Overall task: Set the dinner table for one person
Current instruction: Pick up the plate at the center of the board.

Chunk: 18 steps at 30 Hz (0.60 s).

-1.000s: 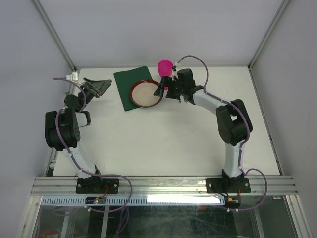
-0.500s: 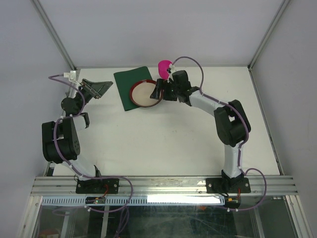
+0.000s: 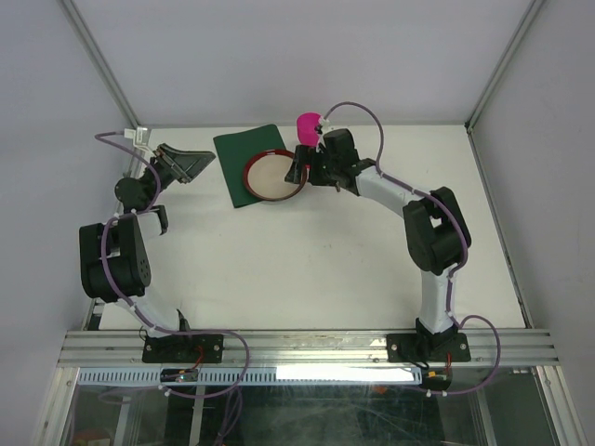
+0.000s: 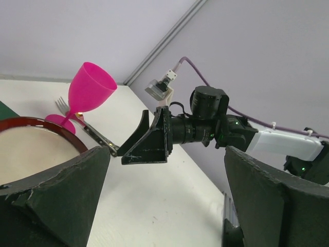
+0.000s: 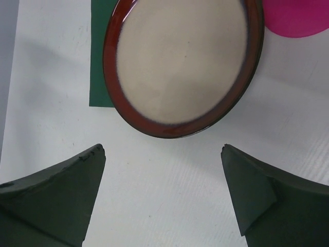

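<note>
The dinner table (image 3: pixel 307 251) is a wide white top. At its far side a dark green placemat (image 3: pixel 244 149) carries a red-rimmed plate (image 3: pixel 272 175) that overhangs the mat's right edge. A pink goblet (image 3: pixel 307 124) stands upright just behind the plate, with a fork (image 4: pixel 85 126) lying beside its foot. My right gripper (image 3: pixel 299 169) hovers open by the plate's right rim (image 5: pixel 182 123), holding nothing. My left gripper (image 3: pixel 197 163) is open and empty, left of the mat, facing the goblet (image 4: pixel 92 87) and the right gripper (image 4: pixel 149 141).
Aluminium frame rails (image 3: pixel 307 346) run along the table's near edge, and upright posts stand at the far corners. Grey walls enclose the left, back and right sides. The right arm's forearm (image 3: pixel 390 190) stretches over the far right part of the table.
My right gripper has barely moved, still partly covering the goblet, and its jaws have widened a little. The left arm's elbow has swung left; its gripper barely moved.
</note>
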Each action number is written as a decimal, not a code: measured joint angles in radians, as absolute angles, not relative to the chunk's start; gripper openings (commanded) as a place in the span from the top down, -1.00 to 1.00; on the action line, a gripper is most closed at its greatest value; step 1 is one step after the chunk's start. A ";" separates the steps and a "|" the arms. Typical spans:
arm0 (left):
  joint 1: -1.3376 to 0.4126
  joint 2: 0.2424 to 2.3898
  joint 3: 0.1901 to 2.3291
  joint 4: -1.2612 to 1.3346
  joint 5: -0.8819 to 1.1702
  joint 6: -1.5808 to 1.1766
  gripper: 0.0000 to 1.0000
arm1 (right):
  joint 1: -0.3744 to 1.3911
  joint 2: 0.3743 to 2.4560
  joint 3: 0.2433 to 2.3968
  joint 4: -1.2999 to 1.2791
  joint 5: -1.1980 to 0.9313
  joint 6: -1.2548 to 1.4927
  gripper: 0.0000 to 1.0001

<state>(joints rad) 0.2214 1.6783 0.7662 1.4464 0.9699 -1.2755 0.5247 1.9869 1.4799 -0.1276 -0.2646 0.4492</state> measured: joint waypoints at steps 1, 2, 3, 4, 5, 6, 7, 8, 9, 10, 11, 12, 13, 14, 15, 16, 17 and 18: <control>0.221 1.681 0.772 1.445 0.973 -1.269 -0.98 | 0.524 1.987 1.484 -0.134 -0.260 0.442 -0.99; 0.221 1.681 0.778 1.441 0.976 -1.255 -0.98 | 0.523 1.987 1.487 -0.138 -0.253 0.434 -0.99; 0.219 1.681 0.784 1.433 0.979 -1.229 -0.98 | 0.523 1.987 1.489 -0.140 -0.247 0.425 -0.99; 0.216 1.679 0.790 1.418 0.979 -1.199 -0.98 | 0.522 1.987 1.489 -0.140 -0.243 0.418 -0.99; 0.209 1.675 0.800 1.376 0.978 -1.154 -0.98 | 0.521 1.987 1.489 -0.140 -0.241 0.413 -0.99; 0.201 1.667 0.811 1.319 0.975 -1.102 -0.96 | 0.520 1.987 1.489 -0.140 -0.240 0.408 -0.99; 0.186 1.652 0.830 1.209 0.964 -1.022 -0.96 | 0.518 1.987 1.489 -0.141 -0.240 0.402 -0.99; 0.171 1.641 0.847 1.124 0.949 -0.953 -0.95 | 0.517 1.987 1.489 -0.141 -0.240 0.400 -0.99; 0.152 1.628 0.874 1.019 0.925 -0.870 -0.95 | 0.514 1.987 1.489 -0.140 -0.240 0.397 -0.99; 0.129 1.617 0.908 0.904 0.889 -0.783 -0.95 | 0.513 1.987 1.489 -0.139 -0.240 0.397 -0.98; 0.108 1.612 0.941 0.816 0.861 -0.714 -0.92 | 0.510 1.987 1.489 -0.139 -0.242 0.397 -0.98; 0.084 1.611 0.981 0.723 0.830 -0.643 -0.87 | 0.507 1.987 1.489 -0.137 -0.245 0.398 -0.98; 0.072 1.611 1.004 0.672 0.811 -0.603 -0.84 | 0.503 1.987 1.489 -0.132 -0.249 0.399 -0.97; 0.052 1.611 1.031 0.600 0.783 -0.550 -0.81 | 0.498 1.988 1.489 -0.124 -0.252 0.402 -0.96; 0.044 1.612 1.045 0.560 0.766 -0.518 -0.75 | 0.493 1.988 1.489 -0.117 -0.254 0.403 -0.96; 0.037 1.617 1.061 0.513 0.744 -0.484 -0.72 | 0.487 1.988 1.488 -0.108 -0.256 0.408 -0.95; 0.031 1.624 1.078 0.470 0.719 -0.456 -0.72 | 0.482 1.988 1.487 -0.100 -0.256 0.413 -0.94; 0.022 1.638 1.100 0.421 0.685 -0.422 -0.72 | 0.477 1.988 1.485 -0.092 -0.257 0.418 -0.94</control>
<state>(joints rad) 0.0223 1.6379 1.1004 0.4210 0.6849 -0.4217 0.4767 1.9881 1.4849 -0.0917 -0.2565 0.4179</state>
